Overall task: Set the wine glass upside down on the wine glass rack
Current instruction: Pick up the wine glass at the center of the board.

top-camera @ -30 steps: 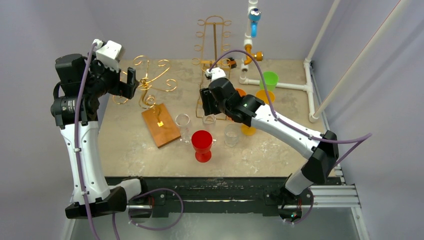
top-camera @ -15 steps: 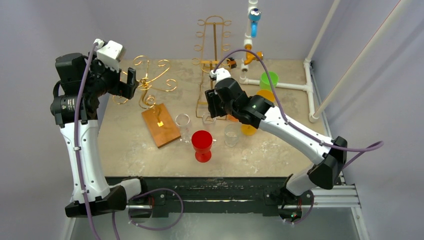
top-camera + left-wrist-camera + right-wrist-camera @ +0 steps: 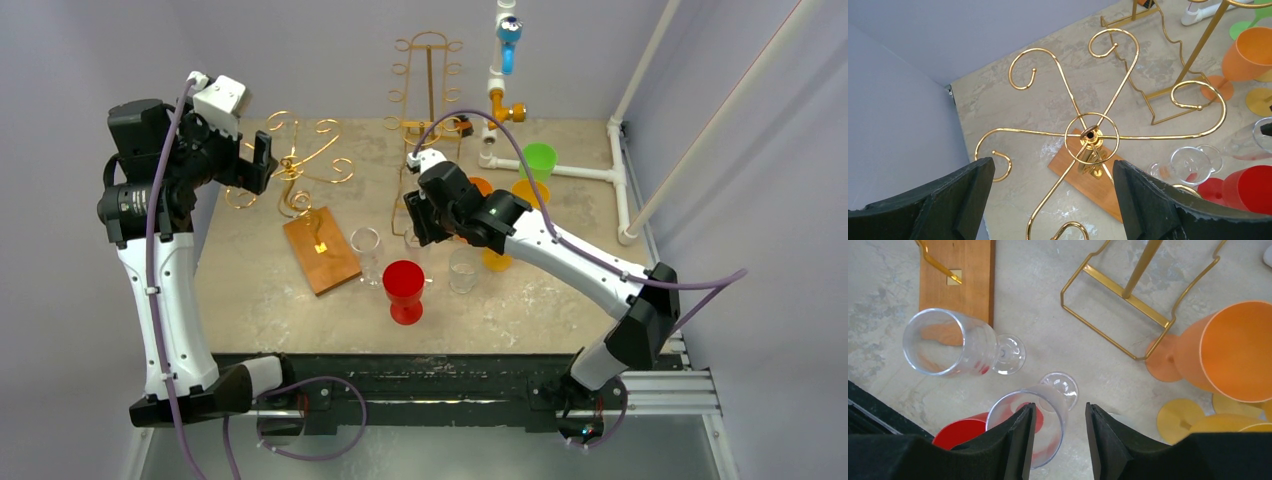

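A clear wine glass (image 3: pixel 1048 405) stands upright on the table, also seen under my right gripper in the top view (image 3: pixel 419 241). My right gripper (image 3: pixel 1060 440) hovers over its mouth, open. One finger (image 3: pixel 1018 445) sits over the bowl's opening and the other (image 3: pixel 1105 445) outside it, so the rim's wall lies between them untouched. The gold wine glass rack (image 3: pixel 1092 135) with curled arms stands on a wooden base (image 3: pixel 1075 172), at the table's back left in the top view (image 3: pixel 300 165). My left gripper (image 3: pixel 1053 200) hangs open and empty above the rack (image 3: pixel 262 160).
A second clear glass (image 3: pixel 948 342) and a red glass (image 3: pixel 404 285) stand close on the left. Another clear glass (image 3: pixel 463 270) is to the right. Orange (image 3: pixel 1233 350), yellow (image 3: pixel 1178 422) and green (image 3: pixel 540 158) glasses crowd the right. A tall gold stand (image 3: pixel 428 90) rises behind.
My right gripper's jaws have narrowed and it has settled slightly lower and nearer over the clear glass. The left arm has barely moved.
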Available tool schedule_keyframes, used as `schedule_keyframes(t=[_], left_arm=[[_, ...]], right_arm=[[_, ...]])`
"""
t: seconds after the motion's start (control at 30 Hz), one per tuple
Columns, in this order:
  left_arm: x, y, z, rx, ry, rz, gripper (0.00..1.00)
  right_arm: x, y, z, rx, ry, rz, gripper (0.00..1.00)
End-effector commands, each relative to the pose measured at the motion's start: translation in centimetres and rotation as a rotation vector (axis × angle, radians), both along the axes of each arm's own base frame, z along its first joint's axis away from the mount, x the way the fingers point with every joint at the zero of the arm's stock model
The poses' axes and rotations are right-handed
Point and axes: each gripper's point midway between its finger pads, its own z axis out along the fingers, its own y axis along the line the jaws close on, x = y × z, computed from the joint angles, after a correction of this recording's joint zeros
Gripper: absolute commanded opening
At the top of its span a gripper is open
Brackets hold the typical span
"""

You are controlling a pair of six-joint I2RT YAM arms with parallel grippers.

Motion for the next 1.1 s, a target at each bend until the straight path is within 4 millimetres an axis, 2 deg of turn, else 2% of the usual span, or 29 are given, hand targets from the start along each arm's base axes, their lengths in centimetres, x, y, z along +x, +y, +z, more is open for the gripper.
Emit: schedule_keyframes(t=[0.0, 0.17, 0.27, 0.4, 0.5, 0.6, 0.8, 0.93, 1.07], left_arm=[[-1.2, -0.5, 1.4, -0.056, -0.012, 0.028, 0.96], [-1.3, -0.8, 1.6, -0.070, -0.016, 0.015, 0.96], [-1.5, -1.0, 1.5, -0.070, -0.014, 0.005, 0.96], [-2.0, -1.4, 1.0, -0.070, 0.004, -0.019, 0.98], [-2.4, -1.6, 0.5, -0.050, 0.032, -0.046, 1.00], [-2.5, -1.5, 1.4, -0.038, 0.009, -0.047, 1.00], [-2.6, -3.2, 2.7, -0.140, -0.013, -0.095, 1.00], [-2.6, -4.3, 3.1, -0.209, -0.005, -0.133, 1.00], [-2.6, -5.2, 3.8, -0.273, -0.015, -0.152, 1.00]], right_arm=[[-0.5, 0.4, -1.0, -0.024, 0.026, 0.039, 0.48], [0.0, 0.5, -2.0, -0.053, 0.028, 0.035, 0.44], [0.1, 0.7, -2.6, -0.060, 0.036, 0.037, 0.38], [0.4, 0.6, -3.4, -0.090, 0.042, 0.032, 0.20], [0.9, 0.1, -2.8, -0.109, 0.014, 0.015, 0.05], [1.5, -0.3, -0.9, -0.101, -0.022, 0.001, 0.00], [1.8, -1.2, 4.8, -0.057, -0.104, -0.014, 0.00], [1.1, -2.2, 9.5, -0.005, -0.159, -0.014, 0.00], [-0.4, -3.5, 13.7, 0.070, -0.201, -0.011, 0.00]])
